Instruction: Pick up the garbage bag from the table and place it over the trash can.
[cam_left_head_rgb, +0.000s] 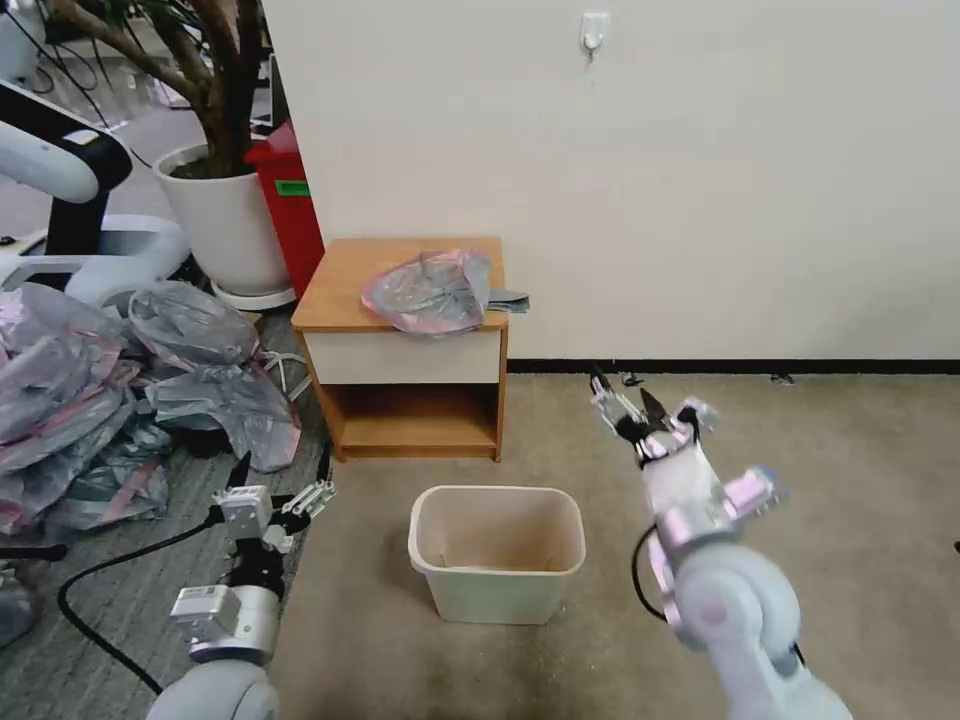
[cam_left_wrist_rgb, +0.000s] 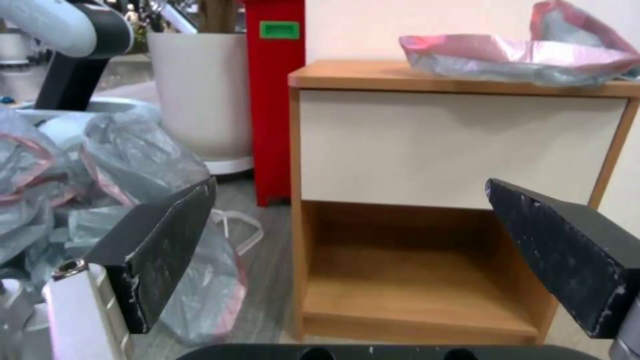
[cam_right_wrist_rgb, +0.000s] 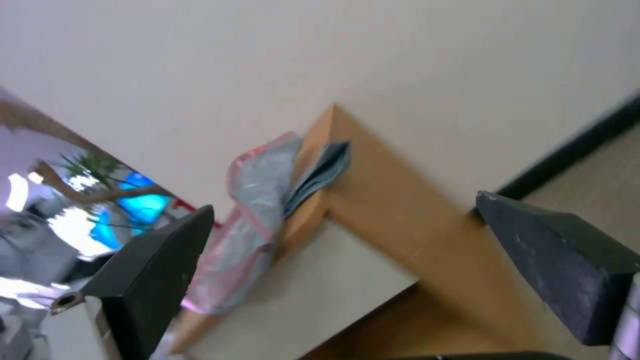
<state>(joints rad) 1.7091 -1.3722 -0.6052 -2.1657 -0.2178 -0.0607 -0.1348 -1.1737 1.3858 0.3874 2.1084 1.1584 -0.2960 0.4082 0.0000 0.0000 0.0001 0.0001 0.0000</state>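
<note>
Right gripper (cam_left_head_rgb: 625, 400) fingers apart, raised nr table (cam_left_head_rgb: 345, 285), left gripper (cam_left_head_rgb: 275, 490) apart, low; risk: thin garbage bag (cam_left_head_rgb: 430, 290) slips/snags, pinch grabs one layer, missing trash can (cam_left_head_rgb: 497, 500).

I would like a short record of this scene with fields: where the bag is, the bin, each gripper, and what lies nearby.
garbage bag: crumpled on top of the table, toward its front right, untouched
trash can: on the floor in front of the table, upright, no bag on it
left gripper: open, low, left of the trash can, holds nothing
right gripper: open, raised right of the table, holds nothing
nearby: heap of grey-and-pink bags on the floor left; red bin behind the table
</note>
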